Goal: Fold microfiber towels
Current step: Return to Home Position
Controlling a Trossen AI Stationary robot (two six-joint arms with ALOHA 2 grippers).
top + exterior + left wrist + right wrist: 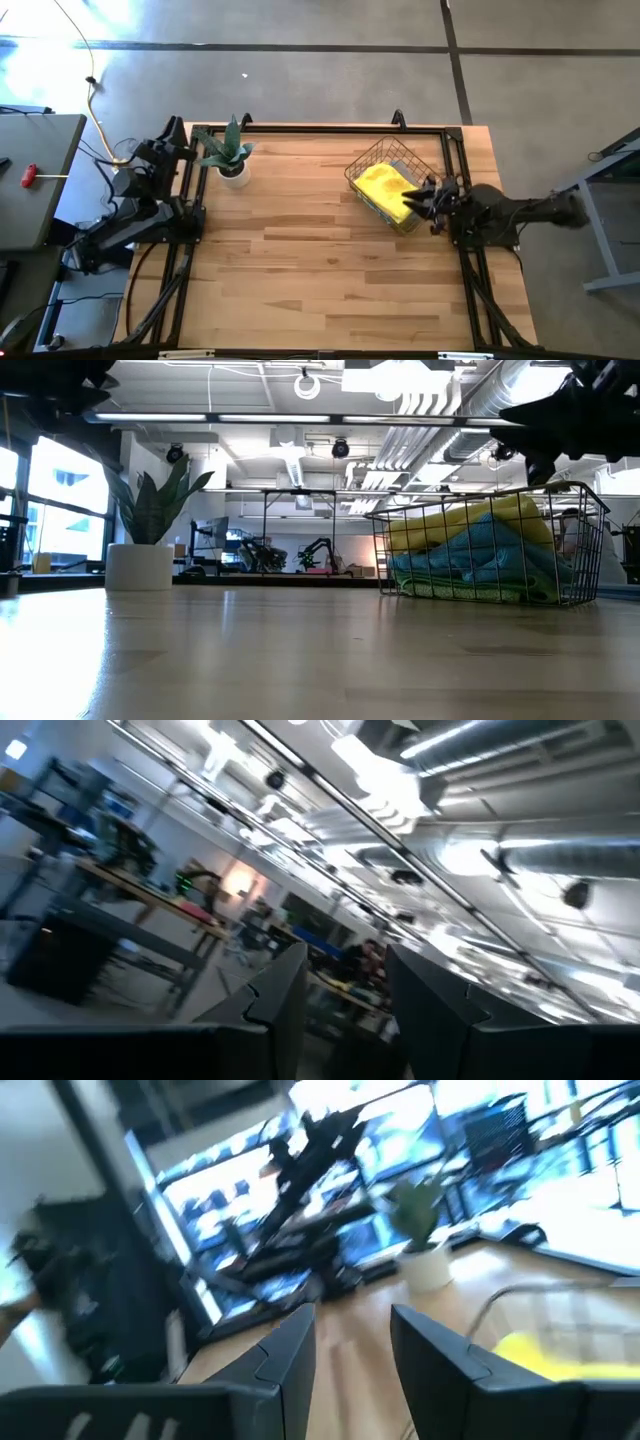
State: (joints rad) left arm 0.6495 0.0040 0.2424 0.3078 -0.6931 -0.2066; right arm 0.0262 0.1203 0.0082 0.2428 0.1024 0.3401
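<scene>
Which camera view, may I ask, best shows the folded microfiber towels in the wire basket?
The low view: through the wire basket, a yellow towel, light blue towel and green towel show stacked. The high view shows mostly yellow; the right wrist a yellow blur; the left wrist none.

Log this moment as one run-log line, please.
yellow microfiber towel: in wire basket | right tool: part open, above basket | left tool: part open, left edge

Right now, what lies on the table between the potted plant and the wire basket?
Nothing: in the high view, only bare wooden table separates the potted plant from the wire basket.
</scene>
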